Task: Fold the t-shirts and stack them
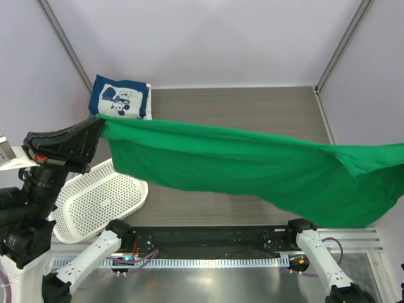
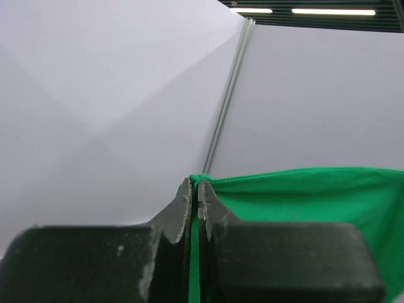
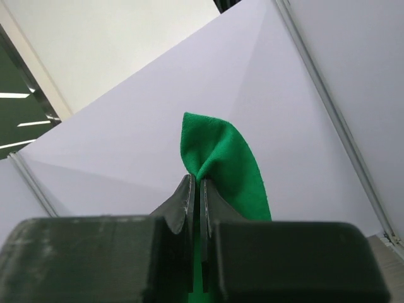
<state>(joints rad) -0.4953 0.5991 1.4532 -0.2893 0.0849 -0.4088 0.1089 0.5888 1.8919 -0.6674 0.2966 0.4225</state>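
While the top view took in the whole spread, the left pincer stood raised at the left, clamped shut on one corner of the green t-shirt. From that pincer the shirt stretched away to the right as a long sagging band, hanging above the worktop. Its far end ran to the right edge of that view, where the right pincer could not be seen.

Only the right wrist view showed the right pincer. Its jaws were closed on a fold of the green t-shirt, and a peak of cloth rose just past the fingertips against pale wall panels.

The left wrist view gave the matching close look. The left pincer had its fingers pressed together with the green hem caught between them, and the green t-shirt spread off to the right of the jaws.

Neither wrist view showed anything lying on the worktop; the top view alone did. A folded navy t-shirt with a white cartoon print lay on the worktop just beyond the left pincer, near the far left corner. A white perforated basket lay below the left pincer on the near side, toward the arm bases, with its far rim close under the hanging green cloth.
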